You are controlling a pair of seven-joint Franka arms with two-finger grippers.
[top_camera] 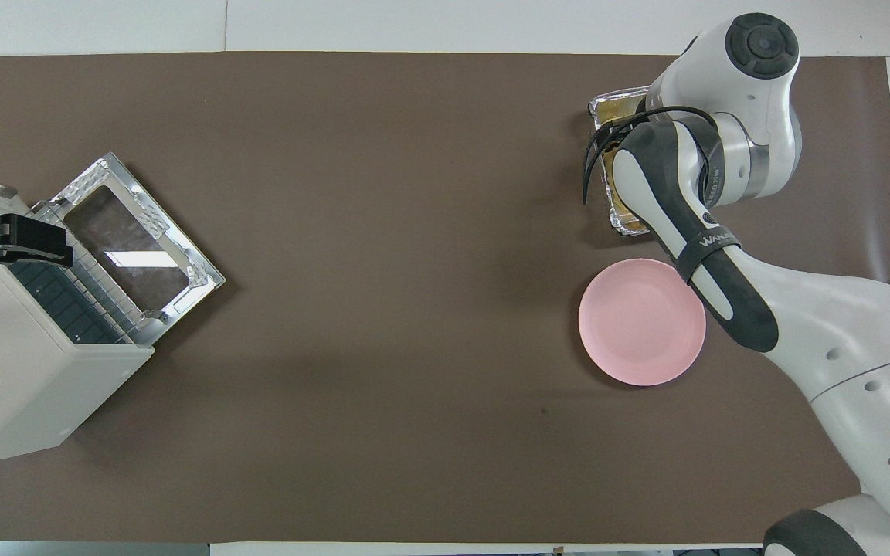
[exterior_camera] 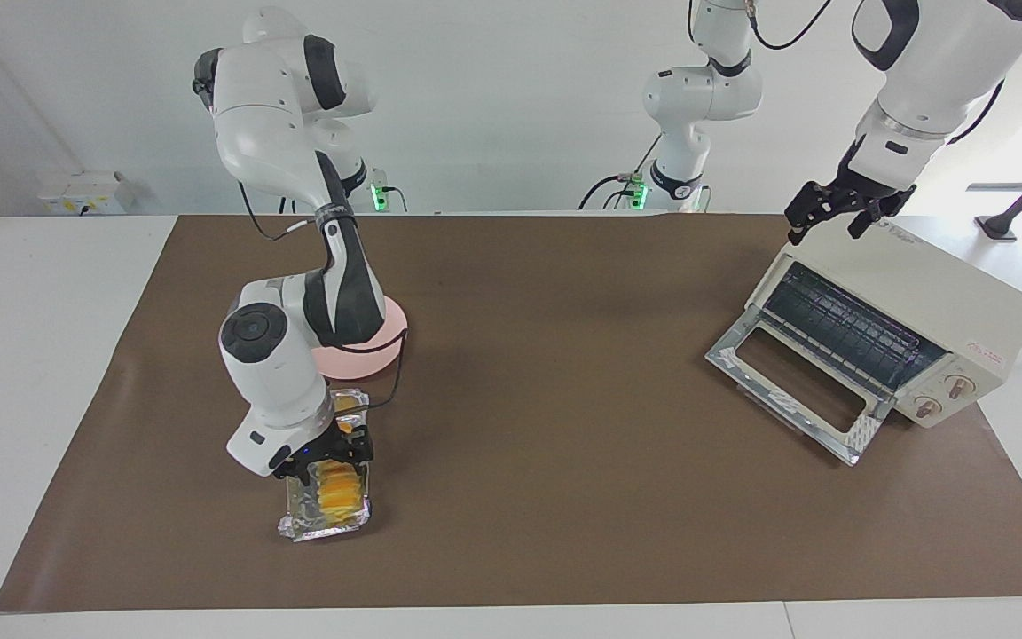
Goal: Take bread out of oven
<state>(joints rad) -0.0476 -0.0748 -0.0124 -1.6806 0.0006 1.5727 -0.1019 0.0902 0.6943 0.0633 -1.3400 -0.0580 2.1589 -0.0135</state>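
Observation:
The bread (exterior_camera: pixel 339 493), a golden ridged loaf, lies in a crinkled foil tray (exterior_camera: pixel 320 530) near the table edge farthest from the robots, at the right arm's end. My right gripper (exterior_camera: pixel 334 453) is over the tray, its fingers open above the loaf. In the overhead view the right arm covers the loaf, and only a corner of the tray (top_camera: pixel 615 103) shows. The oven (exterior_camera: pixel 919 293) stands at the left arm's end with its door (exterior_camera: pixel 795 386) dropped open and its rack bare. My left gripper (exterior_camera: pixel 823 226) waits open over the oven's top.
A round pink plate (top_camera: pixel 642 320) lies beside the tray, nearer to the robots, partly covered by the right arm in the facing view. Brown paper (exterior_camera: pixel 564 444) covers the table between plate and oven (top_camera: pixel 20 371). The oven's door (top_camera: pixel 132 247) juts out toward the table's middle.

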